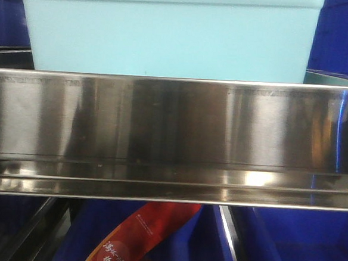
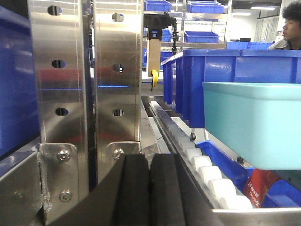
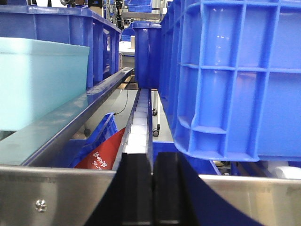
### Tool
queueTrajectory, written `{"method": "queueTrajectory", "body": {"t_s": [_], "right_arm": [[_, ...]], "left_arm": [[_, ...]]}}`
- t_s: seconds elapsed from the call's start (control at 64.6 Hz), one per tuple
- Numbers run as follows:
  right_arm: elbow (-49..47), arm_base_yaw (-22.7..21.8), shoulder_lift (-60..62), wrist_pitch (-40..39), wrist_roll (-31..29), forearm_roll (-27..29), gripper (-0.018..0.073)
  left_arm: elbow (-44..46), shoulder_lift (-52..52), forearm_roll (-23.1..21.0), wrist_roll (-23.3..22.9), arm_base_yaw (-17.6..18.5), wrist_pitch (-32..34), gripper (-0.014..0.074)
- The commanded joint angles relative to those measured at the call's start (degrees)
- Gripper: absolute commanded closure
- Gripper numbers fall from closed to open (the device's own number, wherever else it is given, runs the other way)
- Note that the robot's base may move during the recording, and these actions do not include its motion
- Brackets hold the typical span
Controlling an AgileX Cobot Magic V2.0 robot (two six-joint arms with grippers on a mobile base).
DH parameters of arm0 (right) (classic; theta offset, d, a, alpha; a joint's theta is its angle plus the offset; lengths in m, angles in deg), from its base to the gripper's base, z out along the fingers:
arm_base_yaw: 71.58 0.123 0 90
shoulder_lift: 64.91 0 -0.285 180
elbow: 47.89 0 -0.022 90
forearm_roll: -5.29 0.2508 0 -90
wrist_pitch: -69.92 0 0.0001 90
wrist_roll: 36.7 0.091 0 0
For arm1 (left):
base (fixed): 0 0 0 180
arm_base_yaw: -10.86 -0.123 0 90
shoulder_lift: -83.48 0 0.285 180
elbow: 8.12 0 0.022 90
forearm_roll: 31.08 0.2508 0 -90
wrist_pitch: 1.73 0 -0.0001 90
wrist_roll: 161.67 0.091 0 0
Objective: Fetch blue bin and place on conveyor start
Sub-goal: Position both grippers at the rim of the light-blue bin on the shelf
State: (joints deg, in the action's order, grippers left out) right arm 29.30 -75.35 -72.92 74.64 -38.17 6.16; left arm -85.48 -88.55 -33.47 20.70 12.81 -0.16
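Note:
The blue bin (image 1: 169, 31), pale turquoise with plain walls, sits on the steel roller shelf just behind its front bar. It shows at the right of the left wrist view (image 2: 256, 125) and at the left of the right wrist view (image 3: 40, 80). My left gripper (image 2: 149, 162) is shut and empty, low in front of the rack's left post, left of the bin. My right gripper (image 3: 152, 162) is shut and empty too, at the front bar, right of the bin. The conveyor start is out of view.
The shiny steel front bar (image 1: 173, 136) of the rack fills the front view. Dark blue ribbed crates flank the bin (image 2: 221, 80) (image 3: 230, 80). White rollers (image 2: 202, 162) run back along the shelf. A red packet (image 1: 140, 235) lies in a blue crate below. A person (image 2: 292, 26) stands far right.

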Motion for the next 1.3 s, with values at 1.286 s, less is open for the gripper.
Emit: {"method": "queueTrajectory", "body": {"t_s": [1.286], "right_arm": [[-8.39, -0.18, 0.22, 1.11, 0.04, 7.42, 0.0725]], "left_arm": [[11.23, -0.19, 0.45, 0.06, -0.11, -10.39, 0.0707]]}}
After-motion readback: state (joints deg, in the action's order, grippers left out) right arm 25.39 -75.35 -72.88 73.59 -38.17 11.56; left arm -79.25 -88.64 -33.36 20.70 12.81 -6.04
